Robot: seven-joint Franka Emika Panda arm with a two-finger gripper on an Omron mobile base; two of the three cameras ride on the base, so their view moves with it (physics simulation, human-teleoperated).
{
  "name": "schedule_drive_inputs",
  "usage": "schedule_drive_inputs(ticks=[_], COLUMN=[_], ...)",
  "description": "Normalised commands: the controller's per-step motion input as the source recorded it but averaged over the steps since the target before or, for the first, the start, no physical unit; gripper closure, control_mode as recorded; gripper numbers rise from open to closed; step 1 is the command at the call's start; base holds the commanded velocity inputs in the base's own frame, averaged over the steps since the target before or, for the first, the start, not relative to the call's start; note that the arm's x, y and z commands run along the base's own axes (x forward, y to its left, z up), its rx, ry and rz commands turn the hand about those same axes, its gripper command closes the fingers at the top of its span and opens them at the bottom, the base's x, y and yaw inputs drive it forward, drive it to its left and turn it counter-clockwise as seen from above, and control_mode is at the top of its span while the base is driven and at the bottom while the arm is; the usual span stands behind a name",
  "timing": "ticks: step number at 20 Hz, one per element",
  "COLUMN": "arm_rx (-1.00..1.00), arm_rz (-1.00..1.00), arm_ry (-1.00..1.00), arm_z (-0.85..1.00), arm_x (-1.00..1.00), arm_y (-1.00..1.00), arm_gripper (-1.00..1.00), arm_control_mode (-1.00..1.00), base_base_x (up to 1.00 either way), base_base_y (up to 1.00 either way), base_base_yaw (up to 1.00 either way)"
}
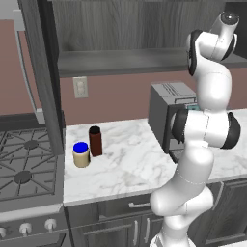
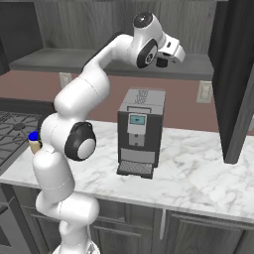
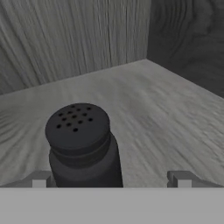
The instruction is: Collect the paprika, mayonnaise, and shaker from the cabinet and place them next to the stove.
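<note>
Left base view. The paprika (image 1: 95, 140) and the mayonnaise (image 1: 81, 154) stand upright on the marble tabletop (image 1: 130, 164), close together, just beside the stove (image 1: 26, 169). Two of the three look delivered. The arm reaches up toward the cabinet (image 1: 120, 34), its hand hidden behind the wrist near the top right. A grey coffee machine (image 1: 169, 116) sits behind the arm.

Right base view. The end effector (image 2: 161, 62) sits at the level of the cabinet's shelf board (image 2: 64, 62), over the coffee machine. A small dark shape at its tip is probably the shaker (image 2: 161, 62), though it is too small to tell whether it is touched. A sliver of the mayonnaise's blue lid shows behind the arm's base, at left.

Hand view. The shaker stands upright on the shelf, close in front of the camera, well away from the back corner of the cabinet. Perforated flat top, body widening downward. The two fingertips (image 3: 39, 179) are spread fully apart, nothing held. The shaker stands nearer the left one than the right (off centre, so a small sideways correction looks needed before closing).

Handling, as judged: small, rigid, likely light, so easily tipped or nudged by a one-sided touch. Smooth dark sides and the taper could let it slip downward out of a pinch near the top. Best hold looks to be across the wider lower body, below the cap ridge, pads level, moderate squeeze.
</note>
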Motion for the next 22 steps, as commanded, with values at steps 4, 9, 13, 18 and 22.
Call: schedule_drive_inputs(ticks=[4, 9, 13, 18, 22], arm_rx=[0.00, 0.00, 0.00, 0.00, 0.00], arm_rz=[0.00, 0.00, 0.00, 0.00, 0.00], arm_ry=[-0.02, -0.02, -0.02, 0.00, 0.00], arm_z=[0.00, 0.00, 0.00, 0.00, -0.01], arm_x=[0.00, 0.00, 0.00, 0.00, 0.00], arm_y=[0.00, 0.00, 0.00, 0.00, 0.00], arm_gripper=[-1.00, -1.00, -1.00, -1.00, -1.00], arm_control_mode=[-1.00, -1.00, -1.00, -1.00, -1.00], base_base_x=[0.00, 0.00, 0.00, 0.00, 0.00], base_base_y=[0.00, 0.00, 0.00, 0.00, 0.00], base_base_yaw=[0.00, 0.00, 0.00, 0.00, 0.00])
